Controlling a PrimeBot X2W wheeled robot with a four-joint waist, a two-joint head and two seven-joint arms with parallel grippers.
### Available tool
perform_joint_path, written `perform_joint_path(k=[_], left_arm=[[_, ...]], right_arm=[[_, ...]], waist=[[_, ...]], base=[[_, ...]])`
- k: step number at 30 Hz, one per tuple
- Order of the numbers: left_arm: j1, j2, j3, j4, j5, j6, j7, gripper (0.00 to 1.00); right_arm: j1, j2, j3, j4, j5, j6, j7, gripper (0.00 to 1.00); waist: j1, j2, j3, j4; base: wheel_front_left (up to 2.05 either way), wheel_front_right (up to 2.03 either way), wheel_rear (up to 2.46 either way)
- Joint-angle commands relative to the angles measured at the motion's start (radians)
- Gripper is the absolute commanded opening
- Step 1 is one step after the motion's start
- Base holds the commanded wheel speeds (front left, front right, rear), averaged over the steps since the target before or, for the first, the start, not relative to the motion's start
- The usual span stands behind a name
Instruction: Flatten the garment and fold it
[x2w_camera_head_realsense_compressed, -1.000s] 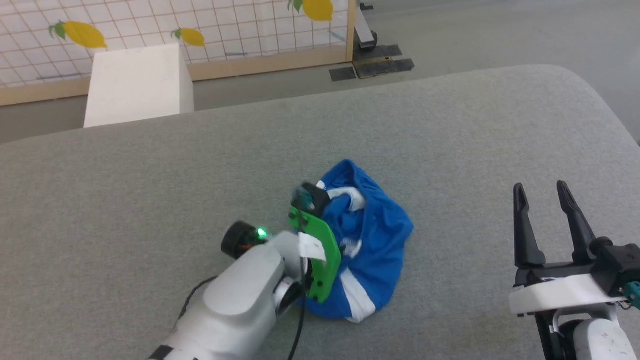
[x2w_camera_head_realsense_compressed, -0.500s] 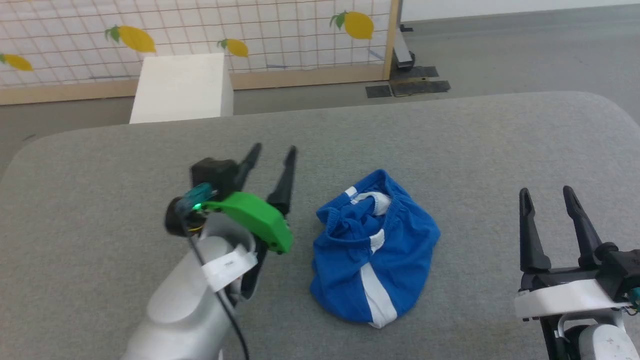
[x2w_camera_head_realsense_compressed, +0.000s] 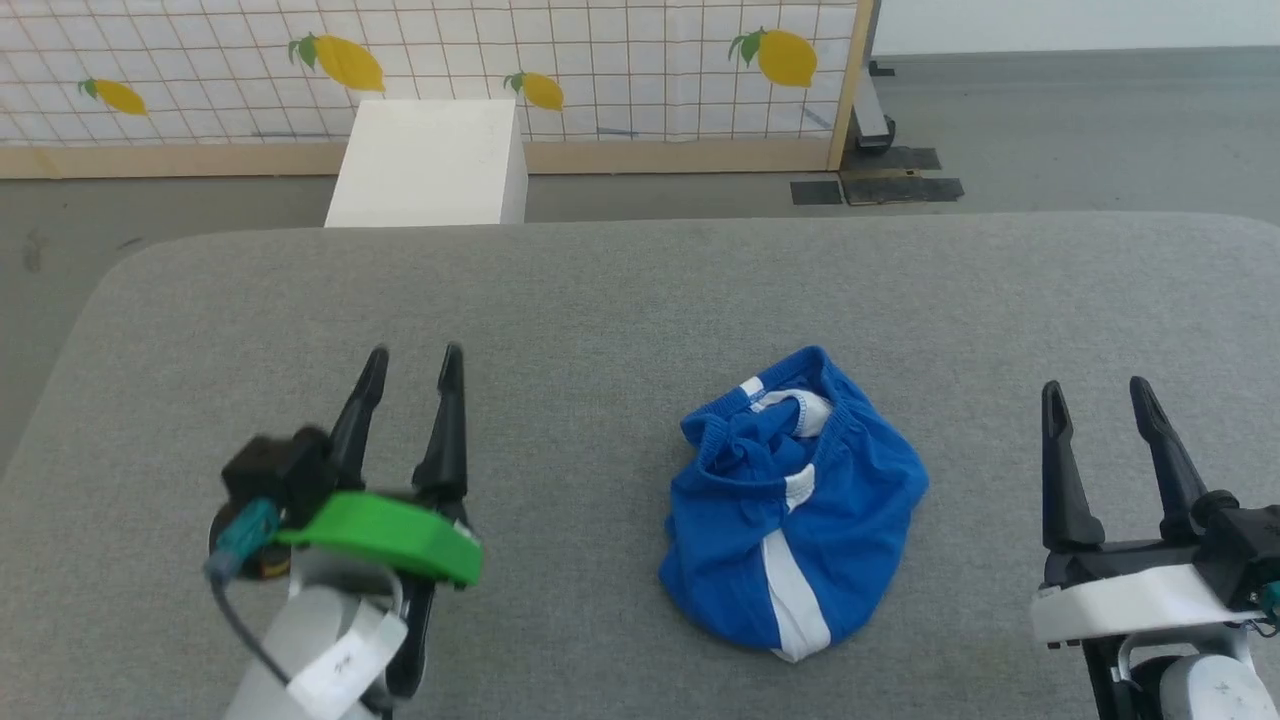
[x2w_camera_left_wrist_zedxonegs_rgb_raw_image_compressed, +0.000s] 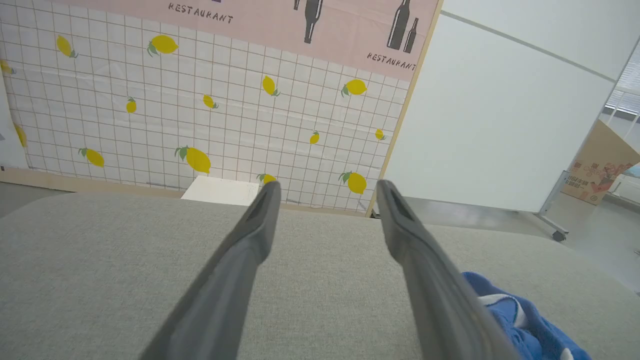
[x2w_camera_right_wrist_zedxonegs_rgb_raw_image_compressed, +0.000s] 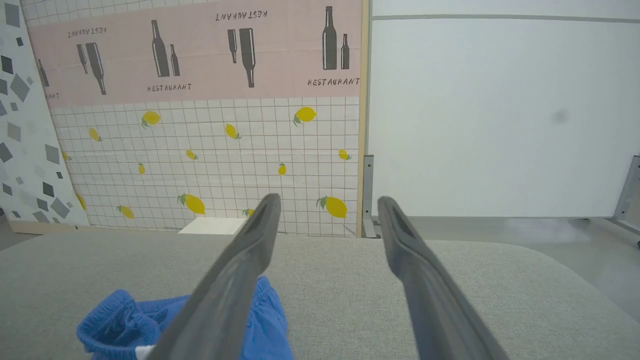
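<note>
The garment (x2w_camera_head_realsense_compressed: 795, 510) is a crumpled heap of bright blue shorts with a white side stripe and a gathered waistband, lying on the grey padded table (x2w_camera_head_realsense_compressed: 620, 290) a little right of centre. My left gripper (x2w_camera_head_realsense_compressed: 412, 355) stands open at the lower left, well apart from the heap, with nothing between its fingers. At the lower right my right gripper (x2w_camera_head_realsense_compressed: 1095, 388) is open and empty too. In the left wrist view the garment (x2w_camera_left_wrist_zedxonegs_rgb_raw_image_compressed: 520, 320) peeks in at the lower right; in the right wrist view the garment (x2w_camera_right_wrist_zedxonegs_rgb_raw_image_compressed: 125, 320) lies at the lower left, partly behind a finger (x2w_camera_right_wrist_zedxonegs_rgb_raw_image_compressed: 235, 280).
A white box (x2w_camera_head_realsense_compressed: 430, 160) stands on the floor past the table's far edge. Behind it runs a lemon-patterned tiled screen (x2w_camera_head_realsense_compressed: 600, 60) on a wooden frame. The table's far corners are rounded, with grey floor (x2w_camera_head_realsense_compressed: 1080, 120) beyond.
My left gripper has pulled off the garment and swung back to the lower left, fingers now pointing up. The garment is left lying in a heap. The head camera has also turned.
</note>
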Motion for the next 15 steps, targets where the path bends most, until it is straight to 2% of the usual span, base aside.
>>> perform_joint_path(k=[1, 6, 15], left_arm=[[0.032, -0.015, 0.019, -0.009, 0.019, -0.015, -0.004, 1.0], [0.105, -0.054, 0.084, -0.031, 0.083, -0.057, -0.004, 1.0], [0.176, -0.102, 0.156, -0.06, 0.129, -0.085, -0.004, 1.0]], right_arm=[[0.01, 0.0, 0.001, 0.0, -0.003, -0.002, -0.005, 1.0], [0.015, 0.0, 0.008, 0.004, 0.0, -0.002, -0.005, 1.0], [0.032, 0.0, 0.018, 0.01, -0.017, -0.002, -0.005, 1.0]], waist=[[0.0, -0.0001, 0.0, 0.001], [0.0, -0.0001, -0.002, 0.005], [0.0, -0.0001, -0.003, 0.014]], base=[[0.0, 0.0, 0.0], [0.0, 0.0, 0.0], [0.0, 0.0, 0.0]])
